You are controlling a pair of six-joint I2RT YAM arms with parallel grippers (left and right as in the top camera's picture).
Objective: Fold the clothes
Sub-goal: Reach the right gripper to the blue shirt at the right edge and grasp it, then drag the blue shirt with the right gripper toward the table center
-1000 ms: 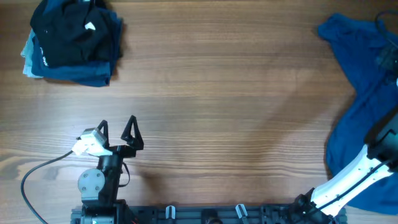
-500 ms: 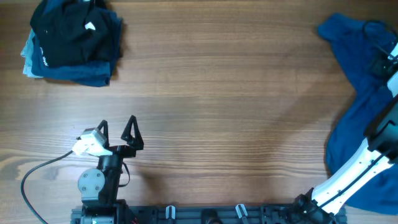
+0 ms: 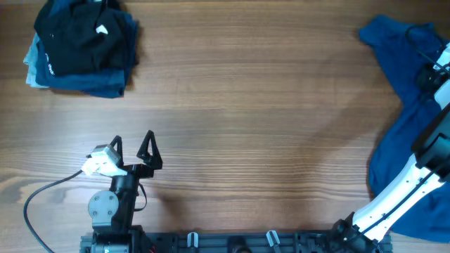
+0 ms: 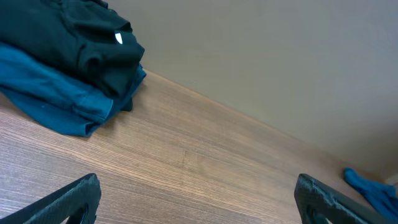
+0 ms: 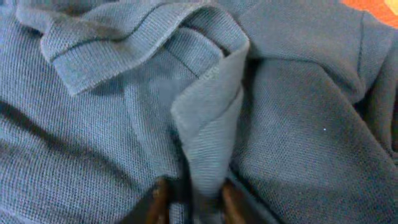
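The clothes (image 3: 408, 91), a mid-blue knit garment, lie crumpled along the table's right edge, and a corner shows far right in the left wrist view (image 4: 375, 188). My right gripper (image 3: 440, 70) is down on the garment's upper part. In the right wrist view a raised fold of the clothes (image 5: 211, 112) runs down between the fingertips, and the right gripper (image 5: 194, 200) is still closing on it. My left gripper (image 3: 133, 144) rests near the front left, open and empty (image 4: 199, 199), with bare wood between its fingers (image 4: 71, 199).
A stack of folded dark garments (image 3: 81, 46) sits at the back left corner, black on top of navy and teal (image 4: 68, 56). A black cable (image 3: 42, 200) loops beside the left arm's base. The wooden table (image 3: 253, 126) lies between the two arms.
The right gripper is closing from wide open around a fold of the blue garment, and the right arm has reached further over it. The left arm has not moved.
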